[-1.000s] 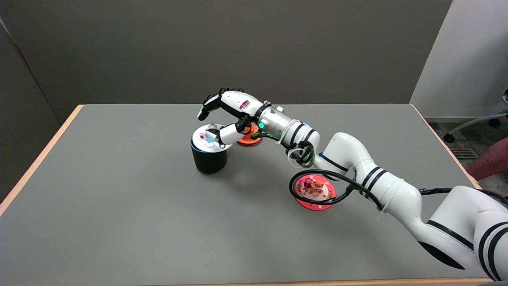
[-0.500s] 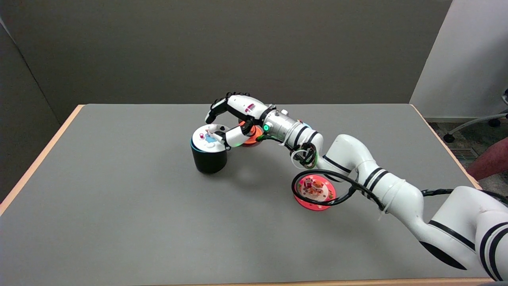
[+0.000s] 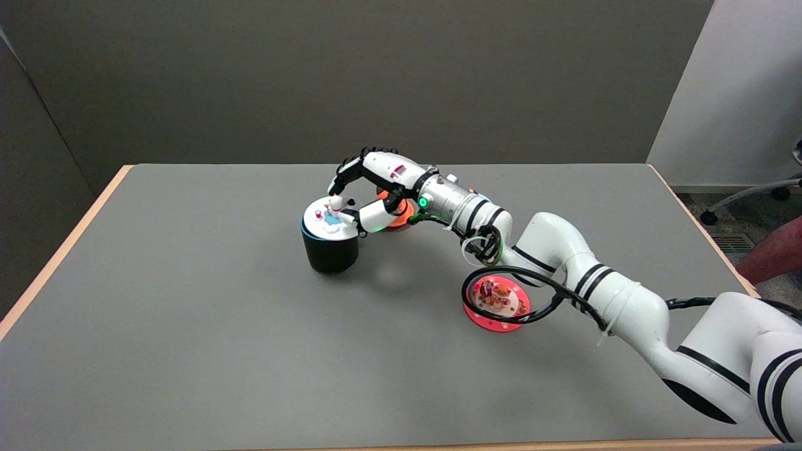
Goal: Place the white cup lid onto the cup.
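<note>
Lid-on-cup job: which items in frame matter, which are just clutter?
In play:
- white cup lid, sitting on the cup
- black cup
- right hand, fingers arched over the lid's right edge

Clutter:
- pink lid, near the forearm
- orange lid, mostly hidden behind the hand

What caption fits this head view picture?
Right hand hovering over white cup lid seated on black cup; nearby, two coloured lids.

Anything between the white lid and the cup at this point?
Nothing visible. The white cup lid already sits on top of the black cup. The right hand hangs over the lid's right edge with its fingers apart; whether the thumb touches the lid cannot be told.
</note>
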Controlling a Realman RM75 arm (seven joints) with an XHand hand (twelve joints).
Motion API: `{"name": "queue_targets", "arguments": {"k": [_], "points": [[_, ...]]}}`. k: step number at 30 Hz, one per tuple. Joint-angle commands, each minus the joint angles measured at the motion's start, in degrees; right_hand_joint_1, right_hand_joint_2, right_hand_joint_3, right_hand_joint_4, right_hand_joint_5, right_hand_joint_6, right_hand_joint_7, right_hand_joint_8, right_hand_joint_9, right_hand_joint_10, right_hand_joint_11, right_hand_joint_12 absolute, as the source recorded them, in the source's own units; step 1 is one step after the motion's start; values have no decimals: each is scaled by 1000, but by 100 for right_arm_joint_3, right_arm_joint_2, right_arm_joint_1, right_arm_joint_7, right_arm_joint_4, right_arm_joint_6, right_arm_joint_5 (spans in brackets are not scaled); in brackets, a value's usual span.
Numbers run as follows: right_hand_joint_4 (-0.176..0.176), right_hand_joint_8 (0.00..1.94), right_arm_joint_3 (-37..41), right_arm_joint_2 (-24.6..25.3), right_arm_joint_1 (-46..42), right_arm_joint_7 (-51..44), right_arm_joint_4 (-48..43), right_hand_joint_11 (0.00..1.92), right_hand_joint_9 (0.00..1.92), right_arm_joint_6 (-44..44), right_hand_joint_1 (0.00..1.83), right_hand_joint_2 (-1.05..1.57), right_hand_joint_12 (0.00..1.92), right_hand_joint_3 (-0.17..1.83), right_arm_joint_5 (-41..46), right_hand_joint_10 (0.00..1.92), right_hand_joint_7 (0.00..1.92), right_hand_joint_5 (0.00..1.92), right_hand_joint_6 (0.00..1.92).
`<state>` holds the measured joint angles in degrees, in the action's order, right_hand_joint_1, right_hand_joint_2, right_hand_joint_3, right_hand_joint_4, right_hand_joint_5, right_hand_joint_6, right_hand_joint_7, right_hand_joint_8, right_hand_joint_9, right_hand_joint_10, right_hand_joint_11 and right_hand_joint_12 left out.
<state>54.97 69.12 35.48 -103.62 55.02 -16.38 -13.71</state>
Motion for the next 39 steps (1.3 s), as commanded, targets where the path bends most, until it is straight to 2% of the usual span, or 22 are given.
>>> {"name": "queue_targets", "arguments": {"k": [1, 3, 4, 6, 10, 11, 12, 17, 23, 39], "points": [[-175, 268, -9, 24, 25, 15, -77, 377, 537, -39, 938, 660, 330, 834, 9, 233, 683, 798, 388], [-170, 274, -9, 24, 27, 15, -72, 378, 540, -39, 937, 658, 330, 835, 9, 227, 687, 801, 423], [-163, 296, -9, 24, 33, 15, -72, 364, 534, -39, 877, 658, 357, 880, 9, 238, 679, 790, 479], [-148, 298, -9, 37, 33, 15, -73, 382, 545, -39, 927, 667, 322, 816, 9, 222, 687, 791, 530], [-87, 332, -1, 58, 22, 15, -62, 390, 539, -39, 905, 709, 310, 762, 9, 237, 671, 743, 720], [-66, 351, -1, 64, 14, 15, -57, 379, 544, -39, 943, 833, 331, 607, 9, 229, 665, 742, 938], [-27, 392, -1, 64, 9, 15, -54, 361, 534, -39, 1011, 1133, 364, 215, 9, 252, 648, 755, 1344], [-5, 418, -9, 66, 19, 15, -48, 365, 535, -39, 993, 1141, 361, 217, 9, 275, 632, 740, 1369], [52, 457, -9, 88, 25, 15, -48, 371, 534, -47, 947, 1152, 360, 232, 9, 286, 602, 708, 1423], [73, 516, 23, 104, -23, -1, 207, 378, 529, -31, 936, 1141, 363, 255, 230, 351, 596, 712, 1430]]}}
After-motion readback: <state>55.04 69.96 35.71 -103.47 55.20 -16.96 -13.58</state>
